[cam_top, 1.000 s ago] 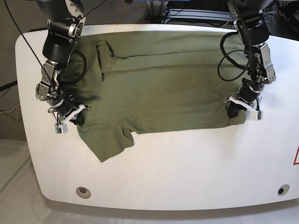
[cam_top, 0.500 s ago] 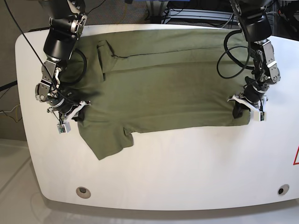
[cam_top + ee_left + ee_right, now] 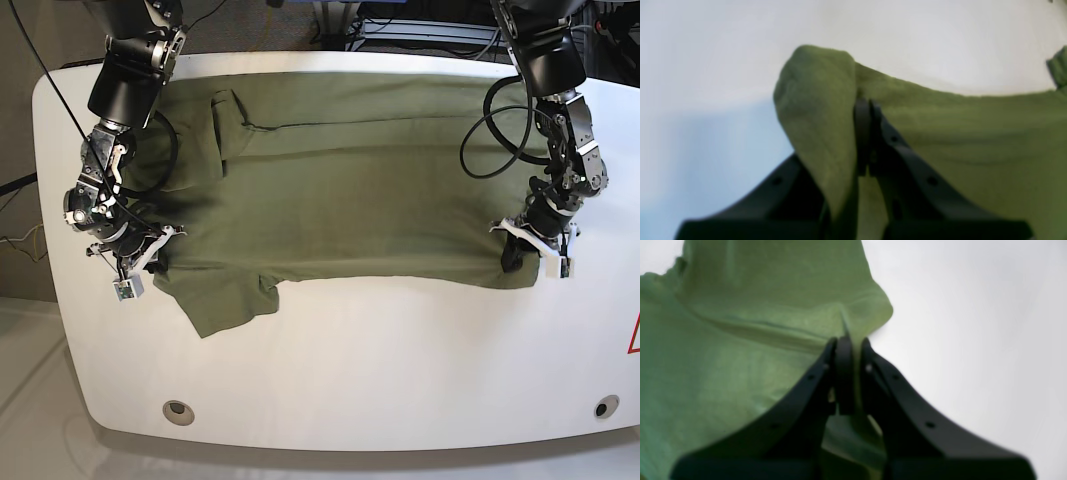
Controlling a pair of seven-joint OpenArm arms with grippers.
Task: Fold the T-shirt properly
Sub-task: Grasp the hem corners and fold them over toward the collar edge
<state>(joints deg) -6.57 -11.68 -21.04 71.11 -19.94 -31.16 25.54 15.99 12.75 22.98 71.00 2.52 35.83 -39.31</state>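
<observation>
T-shirt point(image 3: 340, 180) spread across table point(image 3: 400, 360), back edge to middle. Left gripper point(image 3: 867, 110) clamped on hem corner; right gripper point(image 3: 848, 346) pinching cloth near sleeve.

Olive-green T-shirt point(image 3: 340, 180) lies spread lengthwise, one sleeve protruding.

**What there is, counted**

There is one big plain olive-green cloth T-shirt point(image 3: 340, 190). There is one white rounded surface point(image 3: 400, 350) under it. There are two black robot arms, each with one pair of jaws: the left gripper point(image 3: 530, 258) and the right gripper point(image 3: 148, 255). There are two small round holes point(image 3: 179, 410) in the surface.
</observation>
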